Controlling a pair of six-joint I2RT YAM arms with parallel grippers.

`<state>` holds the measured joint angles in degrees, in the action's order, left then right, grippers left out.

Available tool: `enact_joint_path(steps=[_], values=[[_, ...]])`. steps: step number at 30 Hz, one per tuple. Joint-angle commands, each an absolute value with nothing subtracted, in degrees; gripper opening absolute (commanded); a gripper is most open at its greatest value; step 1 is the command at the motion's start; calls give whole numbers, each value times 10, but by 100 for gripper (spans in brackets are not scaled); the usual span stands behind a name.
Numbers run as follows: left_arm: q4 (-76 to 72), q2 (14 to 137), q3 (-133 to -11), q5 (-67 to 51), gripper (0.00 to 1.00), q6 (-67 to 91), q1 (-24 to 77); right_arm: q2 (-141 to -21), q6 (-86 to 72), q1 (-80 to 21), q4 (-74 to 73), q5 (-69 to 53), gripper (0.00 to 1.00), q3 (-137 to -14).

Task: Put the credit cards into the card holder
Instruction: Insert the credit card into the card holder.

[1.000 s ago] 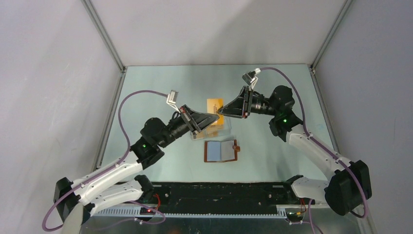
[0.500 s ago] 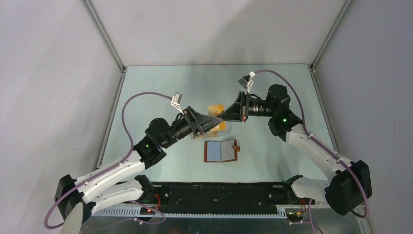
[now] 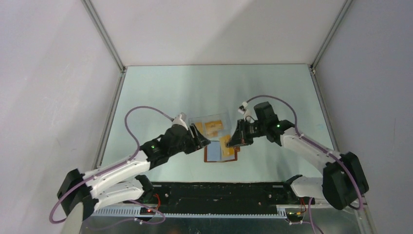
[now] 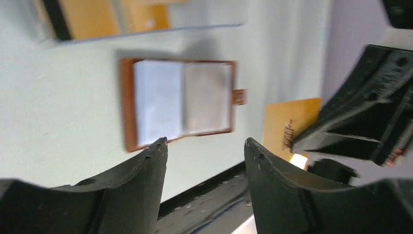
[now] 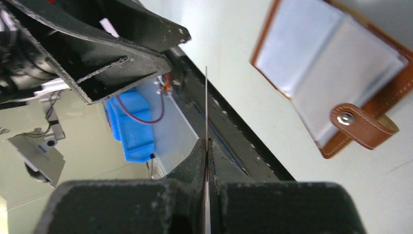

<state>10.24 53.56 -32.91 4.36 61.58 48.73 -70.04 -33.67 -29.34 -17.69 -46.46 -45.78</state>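
Carrying step: card holder [image 3: 213, 155] lies open near the front edge, right gripper [image 3: 232, 142] clamping one credit card [image 4: 288, 122] on edge above its tab side, left gripper [image 4: 205, 142] open and empty alongside; next, probably aim the card into a pocket; behind, clear box [image 3: 209, 121] of remaining cards [image 3: 213, 127] on pale green table [image 3: 160, 92], grey walls [image 3: 209, 29]

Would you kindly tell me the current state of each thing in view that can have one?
card holder, open flat on the table, snap tab undone.
held credit card, pinched in the right gripper, not yet in a pocket.
right gripper, shut on the held credit card.
left gripper, open and empty.
clear box, holding other credit cards.
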Motion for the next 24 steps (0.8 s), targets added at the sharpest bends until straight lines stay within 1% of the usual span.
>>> enact_joint_path(steps=[1,3,7,14,20,22,24], values=[[149,604,-326,47,63,629,485,-748,-321,-317,-141,-428,0,-428],[152,642,-331,42,63,627,485,-789,-331,-325,-110,-426,0,-421],[155,705,-336,40,64,621,480,-831,-338,-336,-72,-410,0,-420],[154,778,-382,35,64,574,472,-867,-333,-336,-53,-333,0,-420],[154,853,-430,21,63,545,470,-894,-325,-332,-46,-314,0,-420],[155,866,-437,21,62,543,470,-898,-318,-331,-54,-308,0,-419],[155,874,-442,22,58,539,469,-900,-313,-330,-59,-303,0,-417]])
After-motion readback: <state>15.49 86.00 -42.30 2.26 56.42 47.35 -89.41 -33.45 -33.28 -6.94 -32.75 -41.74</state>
